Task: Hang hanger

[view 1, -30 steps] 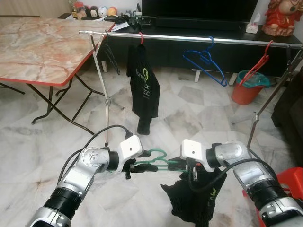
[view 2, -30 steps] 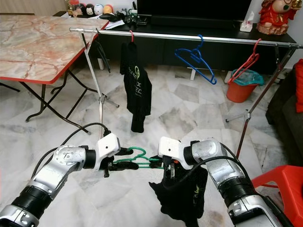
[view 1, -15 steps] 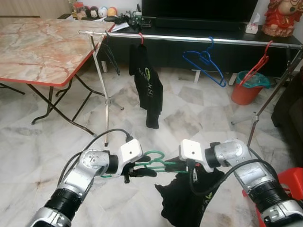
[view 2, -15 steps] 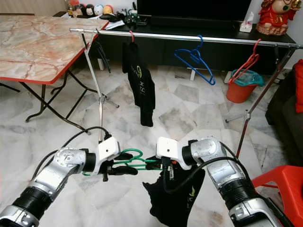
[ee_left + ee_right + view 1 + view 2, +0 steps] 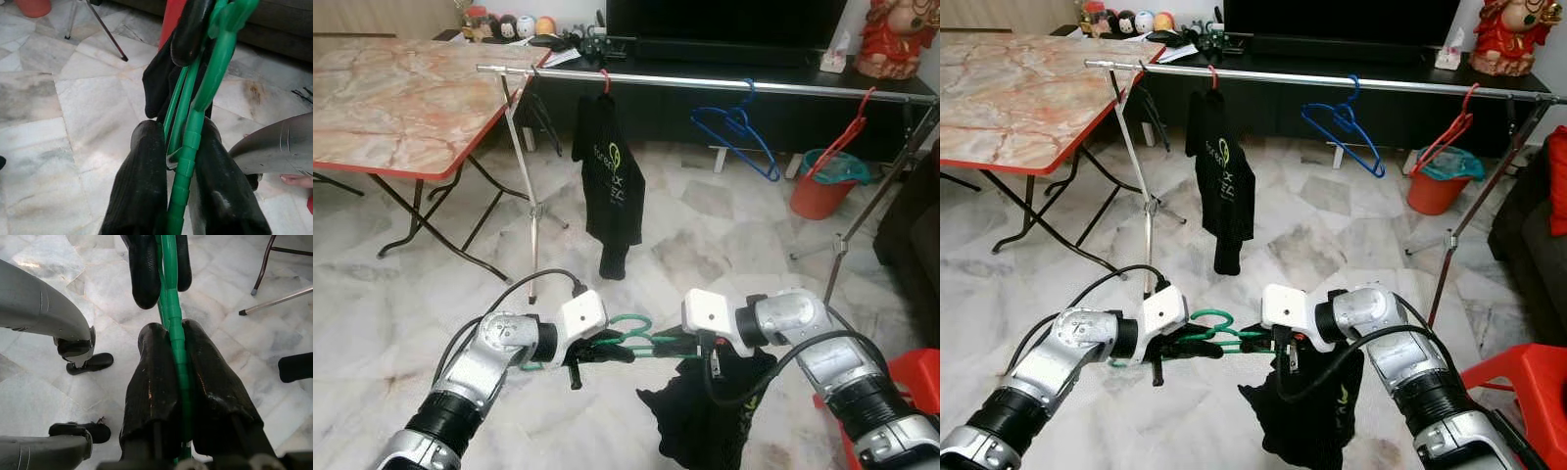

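Observation:
A green hanger (image 5: 638, 339) is held level between my two grippers, low over the marble floor. My left gripper (image 5: 607, 351) is shut on its left shoulder, with the green bar (image 5: 182, 147) squeezed between both fingers. My right gripper (image 5: 693, 344) is shut on the same bar (image 5: 172, 333). A black garment (image 5: 707, 416) droops from the hanger under the right gripper. Ahead stands a silver clothes rail (image 5: 705, 80). It carries a black shirt (image 5: 612, 181) on a red hanger, an empty blue hanger (image 5: 736, 127) and an empty red hanger (image 5: 848, 135).
A folding table (image 5: 391, 98) with a red edge stands at the left, beside the rail's left stand. An orange bucket (image 5: 818, 191) sits behind the rail on the right. A dark sofa (image 5: 915, 235) and a red stool (image 5: 922, 380) lie to my right.
The black shirt on the rail swung right and has come back. The garment under the green hanger swayed. The left gripper has closed on the hanger and the right keeps its hold, both almost in place.

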Robot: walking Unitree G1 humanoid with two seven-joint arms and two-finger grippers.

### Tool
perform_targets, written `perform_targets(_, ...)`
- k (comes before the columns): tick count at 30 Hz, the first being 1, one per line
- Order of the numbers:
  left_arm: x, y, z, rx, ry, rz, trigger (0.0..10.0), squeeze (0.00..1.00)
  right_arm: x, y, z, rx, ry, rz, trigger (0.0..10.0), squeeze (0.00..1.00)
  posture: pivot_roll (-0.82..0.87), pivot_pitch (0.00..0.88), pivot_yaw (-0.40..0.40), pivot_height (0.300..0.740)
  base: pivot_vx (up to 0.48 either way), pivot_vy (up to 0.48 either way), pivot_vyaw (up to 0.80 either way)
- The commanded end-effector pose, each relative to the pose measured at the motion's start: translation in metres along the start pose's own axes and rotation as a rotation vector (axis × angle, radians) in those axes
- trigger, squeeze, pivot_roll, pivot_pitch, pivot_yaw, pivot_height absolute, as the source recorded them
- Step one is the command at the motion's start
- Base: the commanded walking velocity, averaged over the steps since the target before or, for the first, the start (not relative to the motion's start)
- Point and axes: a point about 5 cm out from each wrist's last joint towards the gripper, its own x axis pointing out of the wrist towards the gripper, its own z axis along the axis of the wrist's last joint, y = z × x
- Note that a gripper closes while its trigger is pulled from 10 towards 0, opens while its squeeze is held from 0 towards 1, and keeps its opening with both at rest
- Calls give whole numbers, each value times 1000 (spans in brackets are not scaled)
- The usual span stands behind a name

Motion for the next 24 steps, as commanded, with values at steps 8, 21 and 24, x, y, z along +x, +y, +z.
perform_targets(8, -1, 0, -3, 8, 14, 10, 0, 0, -1, 0, 8, -38, -18, 5, 0, 0, -116, 0, -15, 740, 0, 0, 0)
perform_targets(21, 1, 0, -2, 16, 7, 8, 0, 0, 2, 3, 2, -15, -10, 32, 10000, 1000, -114, 0, -21, 740, 0, 0, 0)
perform_targets(24, 1, 0, -2, 19, 9, 7, 0, 0, 2, 8, 4, -22, -26, 93, 10000, 1000, -115, 0, -21, 740, 0, 0, 0)
